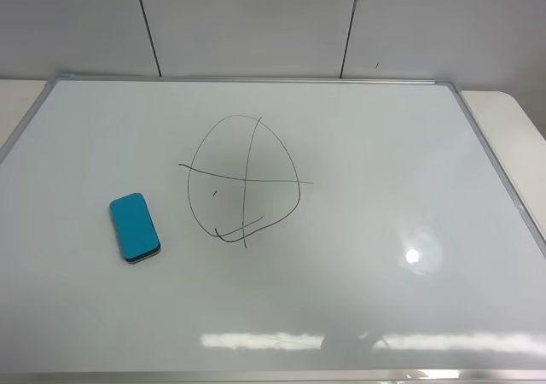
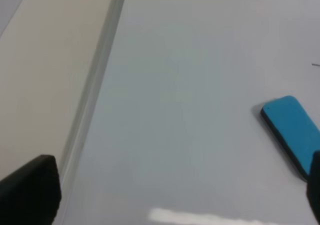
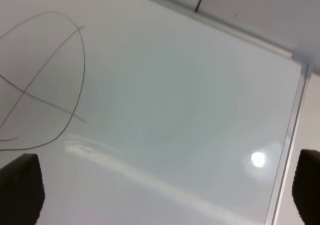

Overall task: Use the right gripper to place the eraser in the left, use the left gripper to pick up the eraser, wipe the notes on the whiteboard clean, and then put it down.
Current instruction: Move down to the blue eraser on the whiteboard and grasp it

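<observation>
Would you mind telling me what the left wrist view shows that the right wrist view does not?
Only the left wrist view shows the eraser, lying flat on the whiteboard. Only the right wrist view shows the notes as a loop with crossing lines, plus a bright glare spot. Both show the whiteboard and its silver frame.

teal eraser lies on whiteboard left of notes.

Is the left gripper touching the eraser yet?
Apart. The exterior high view shows the eraser lying alone on the whiteboard, with no gripper near it; the left gripper hangs open above the board.
</observation>
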You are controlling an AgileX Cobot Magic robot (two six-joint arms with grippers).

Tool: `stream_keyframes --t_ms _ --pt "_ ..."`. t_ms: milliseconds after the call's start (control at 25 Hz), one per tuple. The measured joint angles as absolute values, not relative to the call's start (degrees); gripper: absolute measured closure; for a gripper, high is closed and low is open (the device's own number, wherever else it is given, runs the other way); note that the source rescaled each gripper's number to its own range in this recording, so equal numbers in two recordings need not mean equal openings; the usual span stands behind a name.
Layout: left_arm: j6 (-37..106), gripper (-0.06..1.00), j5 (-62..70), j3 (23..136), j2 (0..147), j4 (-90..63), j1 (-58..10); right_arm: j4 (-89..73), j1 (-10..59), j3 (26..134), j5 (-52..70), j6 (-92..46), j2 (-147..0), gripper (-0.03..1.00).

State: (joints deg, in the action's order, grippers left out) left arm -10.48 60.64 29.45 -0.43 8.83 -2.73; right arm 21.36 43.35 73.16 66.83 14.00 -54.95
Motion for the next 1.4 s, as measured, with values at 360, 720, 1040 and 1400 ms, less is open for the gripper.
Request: stream_keyframes --t_ms 360,720,1040,1400 --pt "-10.48 -0.06 60.64 29.45 -0.43 8.83 -2.73 6.35 16.77 38.0 49.83 3.51 -13.29 -0.03" --pt "-10.48 -0.06 60.64 29.45 -0.43 8.89 -2.73 -3.8 3.59 30.42 58.76 -7.1 0.1 -0.03" --pt "-10.48 -0.06 60.64 29.45 -0.43 8.94 -2.73 2.92 2.76 30.0 62.39 -4.32 0.1 -0.03" --pt "-10.48 -0.06 60.64 29.45 -0.43 8.94 -2.73 3.74 2.76 29.94 62.44 -2.43 0.1 -0.03"
